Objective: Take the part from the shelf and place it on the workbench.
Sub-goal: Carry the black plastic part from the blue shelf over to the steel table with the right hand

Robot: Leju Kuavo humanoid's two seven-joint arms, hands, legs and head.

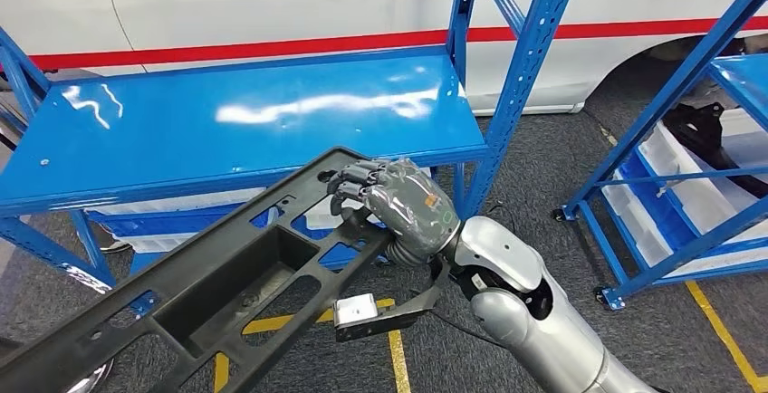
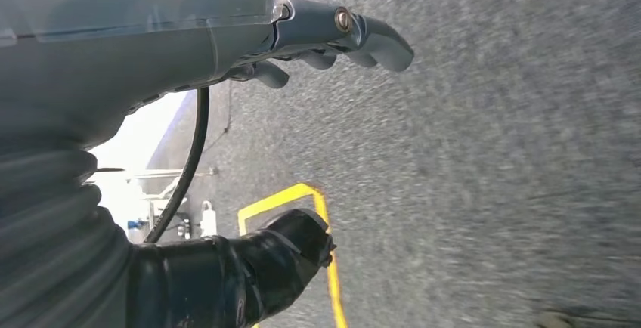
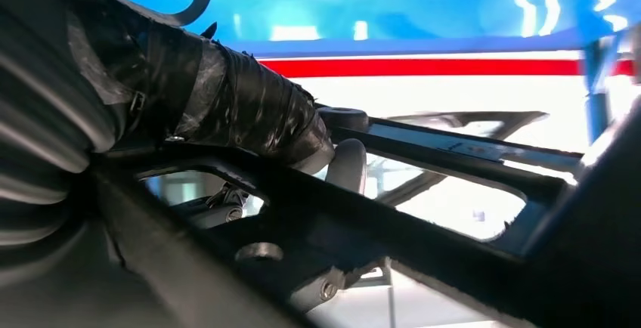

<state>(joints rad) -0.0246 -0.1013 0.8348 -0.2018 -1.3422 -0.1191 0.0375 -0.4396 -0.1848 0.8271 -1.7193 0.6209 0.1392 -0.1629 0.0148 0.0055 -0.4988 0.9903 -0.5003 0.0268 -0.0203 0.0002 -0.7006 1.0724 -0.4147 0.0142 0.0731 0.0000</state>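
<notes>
A long black plastic part (image 1: 226,275) with several cut-outs slants from the lower left up to the middle of the head view. My right hand (image 1: 403,207) grips its upper end, fingers curled over the rim, just in front of the blue workbench top (image 1: 226,126). The part's high end overlaps the bench's front edge. In the right wrist view the taped thumb of that hand (image 3: 227,109) presses on the part's black frame (image 3: 378,237). My left hand (image 2: 227,41) hangs over grey carpet, its fingers (image 2: 378,41) loosely spread and holding nothing.
A white car with a red stripe (image 1: 272,4) stands behind the bench. Blue uprights (image 1: 525,76) frame the bench's right side. Another blue rack (image 1: 688,167) with white bins stands at the right. Yellow floor lines (image 1: 396,348) cross the carpet.
</notes>
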